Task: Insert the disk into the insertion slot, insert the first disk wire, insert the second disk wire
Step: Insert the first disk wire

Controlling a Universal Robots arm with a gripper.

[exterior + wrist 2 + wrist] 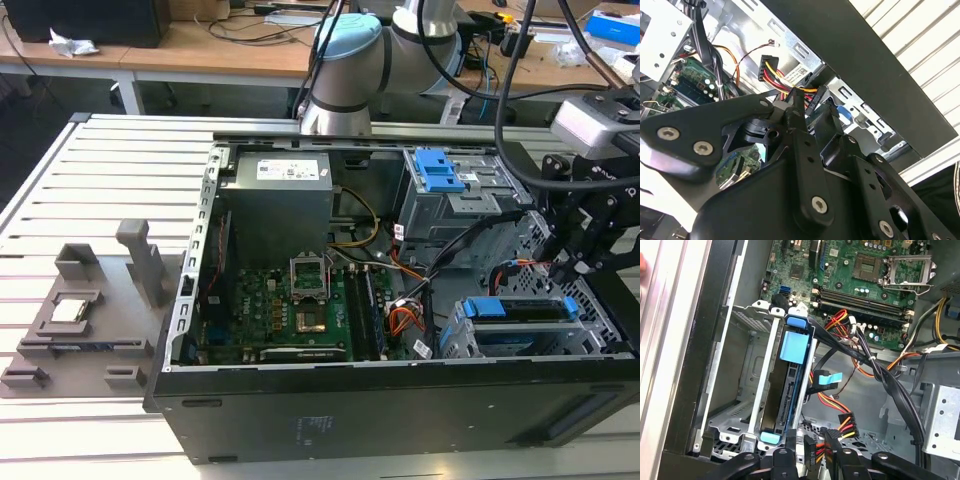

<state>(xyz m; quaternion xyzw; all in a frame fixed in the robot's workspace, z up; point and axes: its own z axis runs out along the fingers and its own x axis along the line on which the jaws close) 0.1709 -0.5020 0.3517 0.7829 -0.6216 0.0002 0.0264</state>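
The disk, silver in a bright blue carrier, sits inside the insertion slot, a perforated silver cage at the case's front on the exterior view's right. In the first wrist view the disk stands on edge in the cage. My gripper hangs just above the disk's connector end. In both wrist views it is part open around a black wire plug with red and yellow leads, close to the disk's end. A black plug with a blue tab lies loose beside the disk.
A second black plug with yellow and red leads hangs free near the gripper. Black cable bundles cross the case over the motherboard. A taller grey bay with a blue latch stands behind. A grey fixture lies outside the case.
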